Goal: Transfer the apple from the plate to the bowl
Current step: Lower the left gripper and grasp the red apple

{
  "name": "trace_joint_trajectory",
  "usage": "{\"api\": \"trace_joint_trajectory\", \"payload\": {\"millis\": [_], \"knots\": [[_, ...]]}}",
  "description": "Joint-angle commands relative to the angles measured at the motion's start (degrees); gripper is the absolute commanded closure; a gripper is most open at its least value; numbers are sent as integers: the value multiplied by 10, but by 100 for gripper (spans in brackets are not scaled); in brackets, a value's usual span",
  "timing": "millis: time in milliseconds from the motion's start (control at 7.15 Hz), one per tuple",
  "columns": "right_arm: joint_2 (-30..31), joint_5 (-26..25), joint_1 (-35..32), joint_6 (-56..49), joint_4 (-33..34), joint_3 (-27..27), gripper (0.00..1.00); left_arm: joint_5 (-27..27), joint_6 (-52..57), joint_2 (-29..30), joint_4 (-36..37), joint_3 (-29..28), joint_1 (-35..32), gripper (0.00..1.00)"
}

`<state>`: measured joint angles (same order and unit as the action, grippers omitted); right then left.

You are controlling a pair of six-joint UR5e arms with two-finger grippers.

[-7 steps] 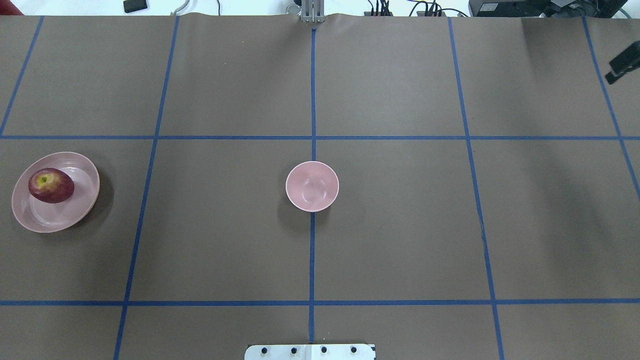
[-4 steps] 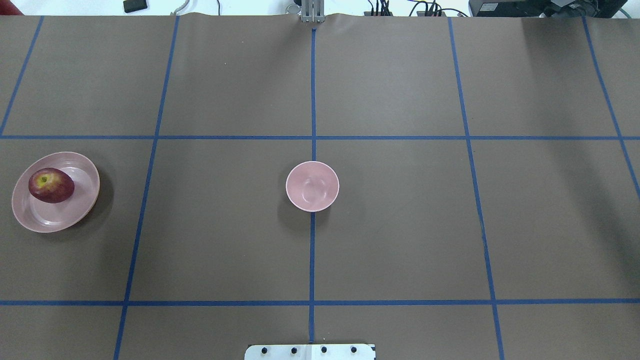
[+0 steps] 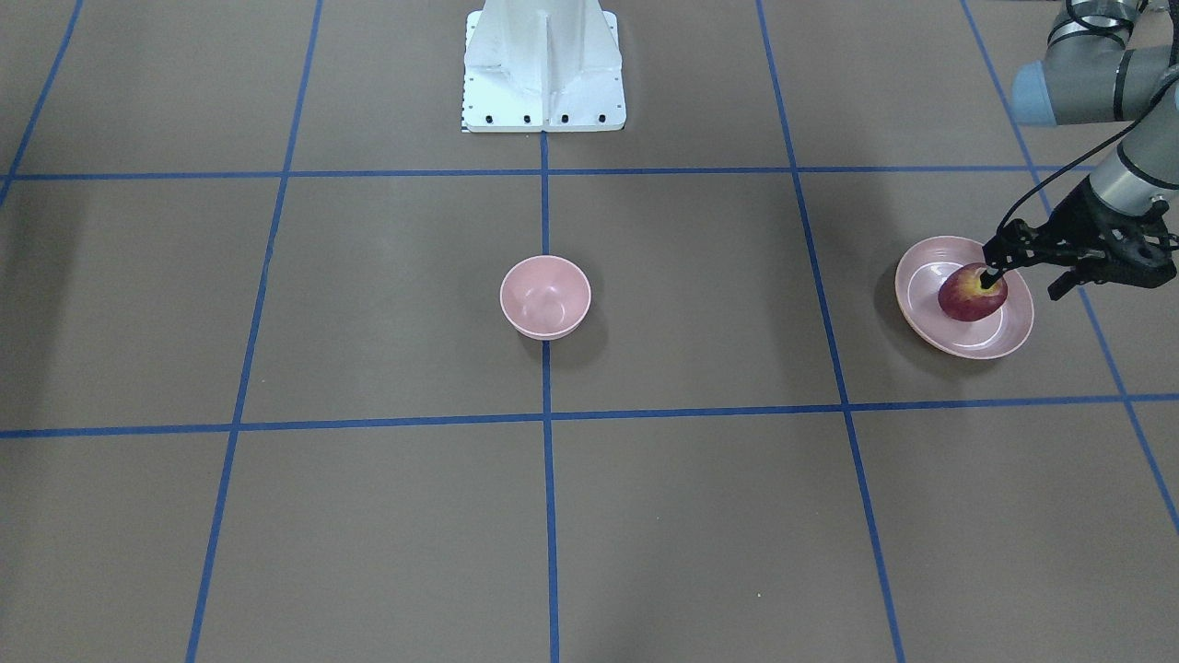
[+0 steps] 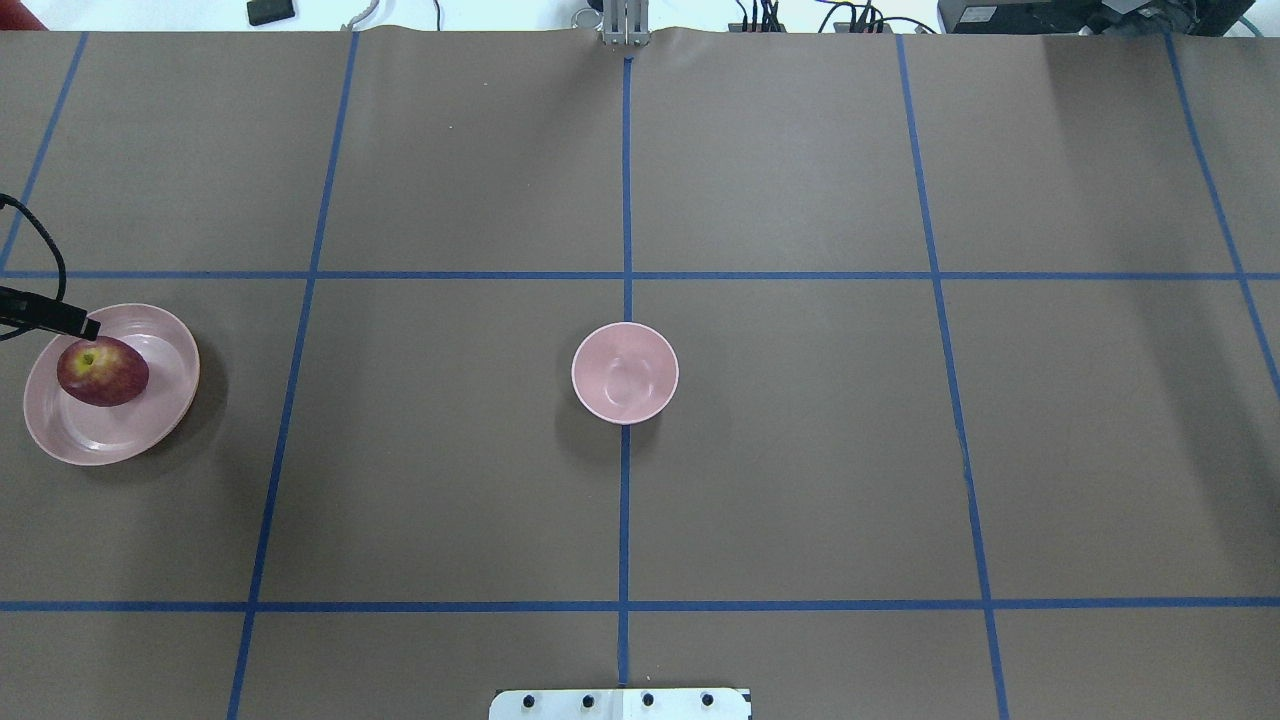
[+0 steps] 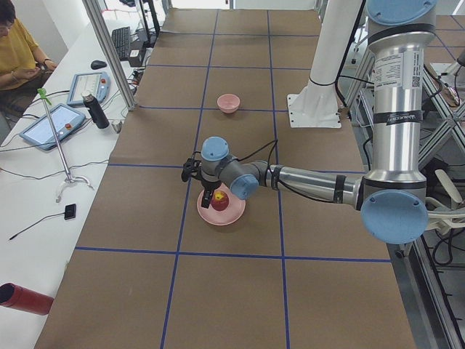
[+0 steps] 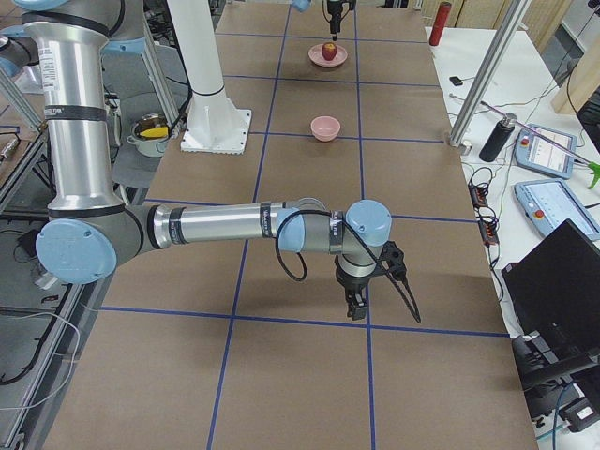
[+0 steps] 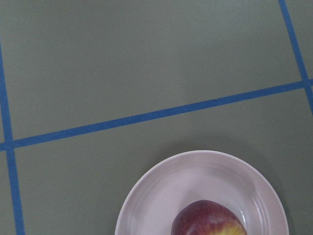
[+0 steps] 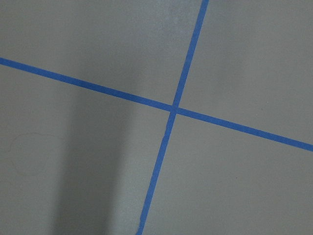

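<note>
The front-facing view shows the left gripper point(image 3: 1022, 284), jaws apart, over the small dark-red apple point(image 3: 969, 298) on the wide pale pink plate point(image 3: 924, 276), while overhead shows one fingertip point(image 4: 84, 327); the right gripper point(image 6: 357, 307) is over the bare table, but I cannot tell whether it is open or closed.

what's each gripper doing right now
left gripper: open, holding nothing, close over the apple on the plate.
right gripper: holding nothing, above the bare table; whether it is open or closed cannot be told, as only a side view shows it.

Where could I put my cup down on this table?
Nearly everywhere: the brown table is bare between the small pink bowl and the wide pink plate, and past the bowl's other side. Crowded: the plate, holding a dark-red apple under the left hand.
</note>
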<state>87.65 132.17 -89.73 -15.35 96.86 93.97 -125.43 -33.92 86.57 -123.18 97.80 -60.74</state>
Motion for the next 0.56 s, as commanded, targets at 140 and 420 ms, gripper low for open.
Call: {"api": "trace_joint_trajectory", "payload": {"millis": [140, 420], "knots": [[2, -1, 0, 1, 0, 1, 0, 26, -11, -4, -2, -3, 51, 1], [2, -1, 0, 4, 0, -1, 0, 35, -14, -4, -2, -12, 65, 1]]}}
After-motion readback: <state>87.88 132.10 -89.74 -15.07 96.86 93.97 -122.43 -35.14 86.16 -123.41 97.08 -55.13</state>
